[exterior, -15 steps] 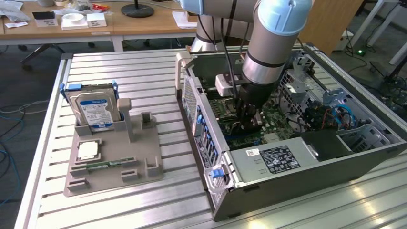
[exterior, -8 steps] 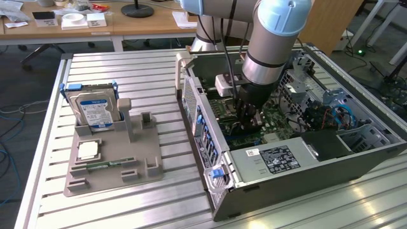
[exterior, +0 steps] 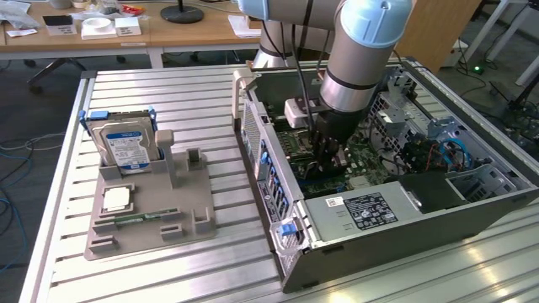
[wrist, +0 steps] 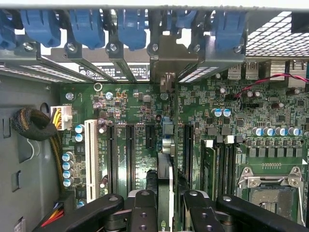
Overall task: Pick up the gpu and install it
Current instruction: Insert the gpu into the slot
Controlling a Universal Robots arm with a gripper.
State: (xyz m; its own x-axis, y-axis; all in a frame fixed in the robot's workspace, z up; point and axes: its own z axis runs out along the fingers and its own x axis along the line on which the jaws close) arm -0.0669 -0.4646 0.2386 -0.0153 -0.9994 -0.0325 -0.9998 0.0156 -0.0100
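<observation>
- Fingers [wrist: 145,210]: closed on the gpu [wrist: 165,188], one black finger on each side of the thin card, which the wrist view shows edge-on and upright between them.
- Gpu: inside the case [exterior: 471,218], held low over the motherboard [wrist: 145,104]. Its long edge runs in line with the expansion slots [wrist: 130,154], toward the rear bracket row. Its silver bracket [wrist: 166,60] appears to stand in one rear opening, under the blue clips [wrist: 130,26].
- Gripper [exterior: 327,165]: in the exterior view it reaches straight down into the open case, with the arm [exterior: 358,57] above it.
- Progress, as a judgement: pick-up is done, the carry to the case is done, and the card looks lined up with a slot. Whether its contact edge is fully seated cannot be told, since the fingers hide that part. The grip is not yet released.
- Motherboard neighbours: the RAM slots [wrist: 217,164] and the empty CPU socket [wrist: 273,195] lie to one side of the card; a white slot [wrist: 90,154] lies to the other.
- Outside the case: a grey holder [exterior: 148,214] on the slatted table [exterior: 194,107] carries a hard drive [exterior: 125,148], standing upright, and a RAM stick [exterior: 139,218], well apart from the gripper.
</observation>
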